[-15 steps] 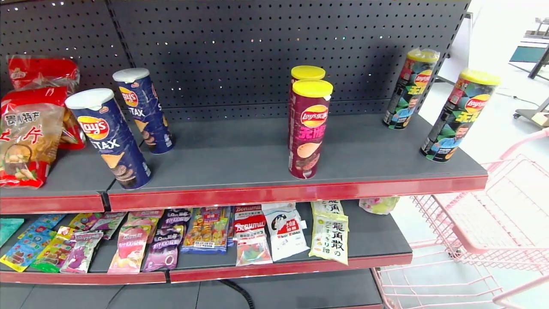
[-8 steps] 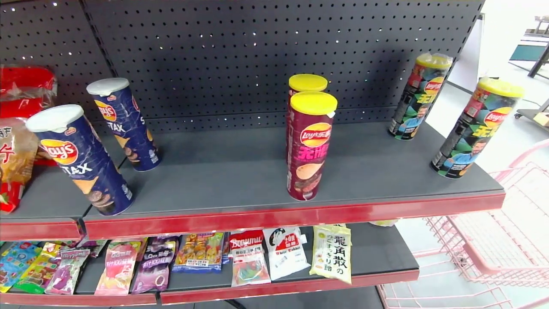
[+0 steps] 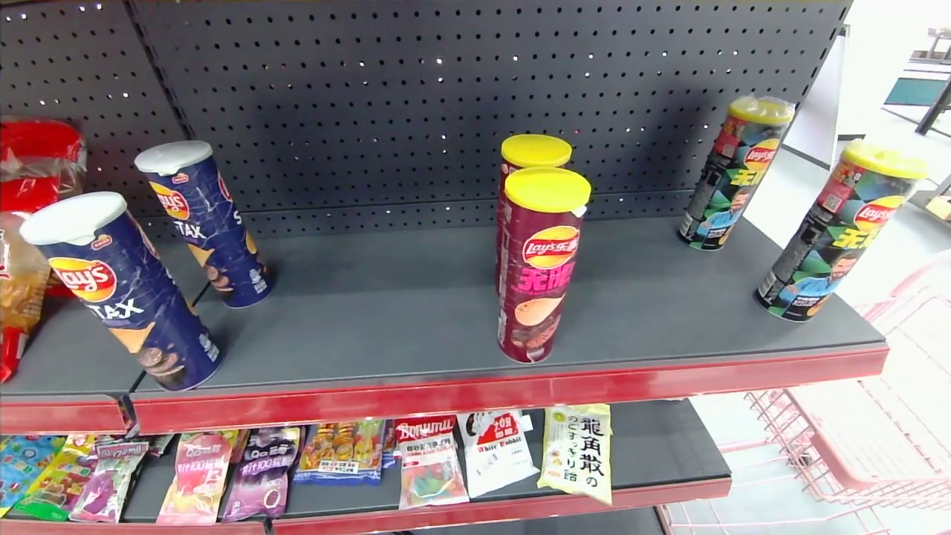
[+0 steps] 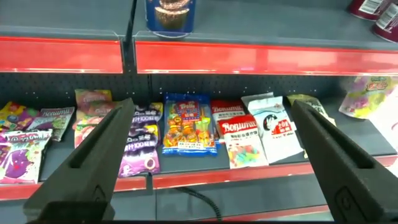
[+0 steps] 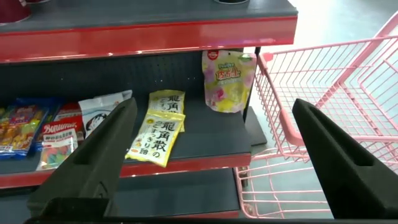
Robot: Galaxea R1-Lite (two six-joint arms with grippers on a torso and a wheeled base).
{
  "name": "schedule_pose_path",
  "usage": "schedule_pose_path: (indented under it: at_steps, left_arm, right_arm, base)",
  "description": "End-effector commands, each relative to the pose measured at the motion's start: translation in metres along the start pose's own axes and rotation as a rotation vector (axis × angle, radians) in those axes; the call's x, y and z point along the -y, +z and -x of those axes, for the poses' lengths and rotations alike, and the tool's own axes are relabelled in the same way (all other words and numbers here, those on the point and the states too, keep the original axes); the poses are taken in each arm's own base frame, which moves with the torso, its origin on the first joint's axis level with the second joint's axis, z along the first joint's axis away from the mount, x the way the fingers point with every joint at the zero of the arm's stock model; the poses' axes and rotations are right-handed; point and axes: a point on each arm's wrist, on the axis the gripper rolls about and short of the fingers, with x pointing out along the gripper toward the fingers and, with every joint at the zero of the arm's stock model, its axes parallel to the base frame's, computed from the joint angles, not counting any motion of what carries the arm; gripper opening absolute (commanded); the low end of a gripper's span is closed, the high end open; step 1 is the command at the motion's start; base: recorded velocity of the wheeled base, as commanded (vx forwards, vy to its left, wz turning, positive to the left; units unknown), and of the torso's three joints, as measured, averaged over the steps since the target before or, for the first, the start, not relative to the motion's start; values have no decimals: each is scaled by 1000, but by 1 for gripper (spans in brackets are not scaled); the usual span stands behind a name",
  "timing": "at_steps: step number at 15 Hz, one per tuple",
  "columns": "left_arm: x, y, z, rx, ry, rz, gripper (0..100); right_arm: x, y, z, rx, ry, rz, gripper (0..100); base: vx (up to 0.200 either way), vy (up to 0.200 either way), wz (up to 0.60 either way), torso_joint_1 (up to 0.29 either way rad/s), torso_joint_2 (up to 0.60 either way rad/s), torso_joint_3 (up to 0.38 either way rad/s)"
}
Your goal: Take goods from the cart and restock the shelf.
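The upper shelf (image 3: 416, 297) holds chip cans in pairs. Two dark blue cans (image 3: 122, 290) stand at the left, two maroon cans with yellow lids (image 3: 539, 264) in the middle, and two black-and-green cans (image 3: 836, 234) at the right. The pink wire cart (image 3: 869, 446) stands to the right of the shelf, its basket (image 5: 329, 87) bare where I can see it. My left gripper (image 4: 212, 104) is open with nothing in it, facing the lower shelf's snack bags (image 4: 189, 124). My right gripper (image 5: 214, 102) is open and holds nothing, facing that shelf's right end beside the cart.
Red snack bags (image 3: 30, 223) sit at the upper shelf's far left. Flat candy packets (image 3: 416, 461) line the lower shelf, and a yellow-green pouch (image 5: 227, 78) stands at its right end. Bare shelf lies between the can pairs. A perforated back panel (image 3: 446, 89) closes the shelf behind.
The head camera has moved: the whole picture has shifted, with the upper shelf now lower in view and less of the cart showing. The goods keep their places.
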Motion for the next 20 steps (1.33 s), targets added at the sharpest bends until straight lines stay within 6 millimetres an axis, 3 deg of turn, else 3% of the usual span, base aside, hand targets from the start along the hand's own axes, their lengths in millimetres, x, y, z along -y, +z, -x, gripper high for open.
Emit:
schedule_pose_path:
  at_steps: [1,12,15,20]
  left_arm:
    - [0,0,0,0,0,0,100]
    - [0,0,0,-1,0,0,100]
    - [0,0,0,-1,0,0,100]
    - [0,0,0,-1,0,2,100]
  right_arm:
    - [0,0,0,0,2,0,100]
    - [0,0,0,0,0,0,100]
    - [0,0,0,0,2,0,100]
    - [0,0,0,0,0,0,100]
  base:
    - [200,0,0,7,7,7]
    - [18,0,0,0,0,0]
    - [0,-200,0,2,1,1]
    - [0,0,0,0,0,0]
